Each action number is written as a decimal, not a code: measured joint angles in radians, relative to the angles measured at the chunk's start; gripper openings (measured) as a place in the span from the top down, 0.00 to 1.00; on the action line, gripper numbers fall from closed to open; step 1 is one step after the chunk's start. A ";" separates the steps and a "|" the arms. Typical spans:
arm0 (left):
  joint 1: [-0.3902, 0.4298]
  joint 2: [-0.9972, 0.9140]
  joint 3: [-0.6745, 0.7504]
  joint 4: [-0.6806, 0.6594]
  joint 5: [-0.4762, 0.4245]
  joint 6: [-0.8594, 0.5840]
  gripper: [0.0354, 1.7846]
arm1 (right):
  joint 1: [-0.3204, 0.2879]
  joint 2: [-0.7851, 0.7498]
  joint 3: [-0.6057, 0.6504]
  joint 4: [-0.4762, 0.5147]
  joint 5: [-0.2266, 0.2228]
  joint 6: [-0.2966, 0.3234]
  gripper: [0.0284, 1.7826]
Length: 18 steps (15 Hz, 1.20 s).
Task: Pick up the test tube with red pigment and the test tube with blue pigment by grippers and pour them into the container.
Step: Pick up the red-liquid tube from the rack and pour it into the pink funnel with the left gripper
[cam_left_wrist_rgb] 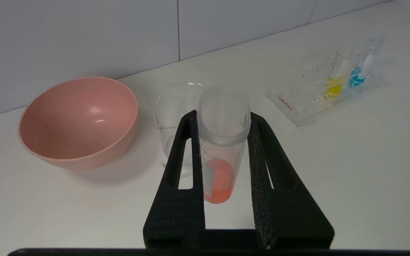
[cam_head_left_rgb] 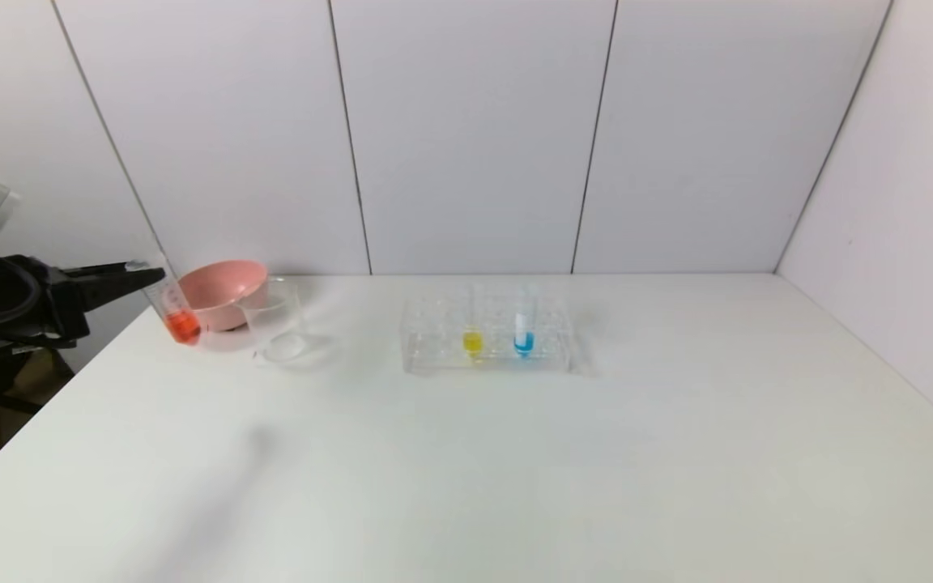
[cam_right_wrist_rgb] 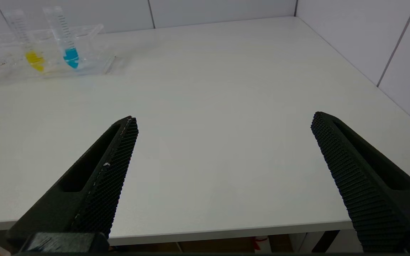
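Clearly, the left gripper (cam_left_wrist_rgb: 222,117) was clamped on the test tube with red pigment (cam_left_wrist_rgb: 222,149), one black finger pressed against each side of the tube just below its open mouth. In the head view that gripper (cam_head_left_rgb: 146,278) reached in from the table's left edge and held the tube (cam_head_left_rgb: 175,312) off the surface, slightly tilted, with the orange-red liquid pooled at the rounded bottom. Just beside the tube, on its right in the head view, stood the container (cam_head_left_rgb: 276,320), a clear glass beaker; in the left wrist view it (cam_left_wrist_rgb: 174,113) sat directly behind the tube's mouth. A pink bowl (cam_head_left_rgb: 223,291) rested next to the beaker, close to the back wall.

Farther toward the middle of the white table (cam_head_left_rgb: 515,470) was a clear tube rack (cam_head_left_rgb: 487,336). The test tube with blue pigment (cam_head_left_rgb: 524,328) stood upright in it, with a tube of yellow liquid (cam_head_left_rgb: 472,336) just beside it on the left.

The right gripper (cam_right_wrist_rgb: 222,119) hung low at the table's near edge, well apart from the rack, its fingers (cam_right_wrist_rgb: 112,167) spread wide with nothing between them.
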 joint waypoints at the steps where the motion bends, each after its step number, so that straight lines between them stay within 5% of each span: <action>1: 0.024 0.028 -0.013 0.000 -0.017 0.027 0.80 | 0.000 0.000 0.000 0.000 0.000 0.000 0.00; 6: 0.035 0.132 -0.126 0.019 -0.017 0.094 0.80 | 0.000 0.000 0.000 0.000 0.000 0.000 0.00; 9: -0.003 0.167 -0.254 0.140 0.006 0.124 0.80 | 0.000 0.000 0.000 0.000 0.000 0.000 0.00; 18: -0.144 0.347 -0.929 0.929 0.211 0.304 0.80 | 0.000 0.000 0.000 0.000 0.000 0.000 0.00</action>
